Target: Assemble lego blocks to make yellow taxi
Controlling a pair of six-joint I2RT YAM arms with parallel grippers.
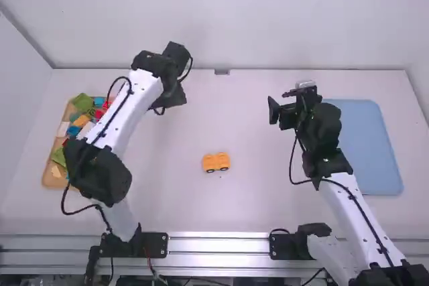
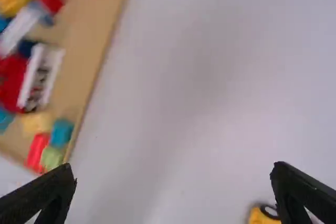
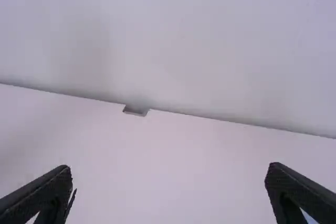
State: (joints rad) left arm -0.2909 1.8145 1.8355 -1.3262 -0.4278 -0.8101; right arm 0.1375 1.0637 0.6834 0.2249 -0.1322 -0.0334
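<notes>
Left pincer point(image 2: 173, 174), in its wrist view, stands wide and empty, Lego blocks point(image 2: 11, 82) lying in a tray point(image 2: 97, 27). Right pincer point(image 3: 169, 172) gapes empty in its own. From above, the yellow wheeled base point(image 1: 216, 161) sits mid-table: a start, I'd say, most building left.

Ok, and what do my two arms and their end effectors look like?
The left arm and right arm have white links with small dark specks, chunky black joints and thin black cables looping alongside. The left end effector and right end effector are black, each with two tapering fingers.
</notes>
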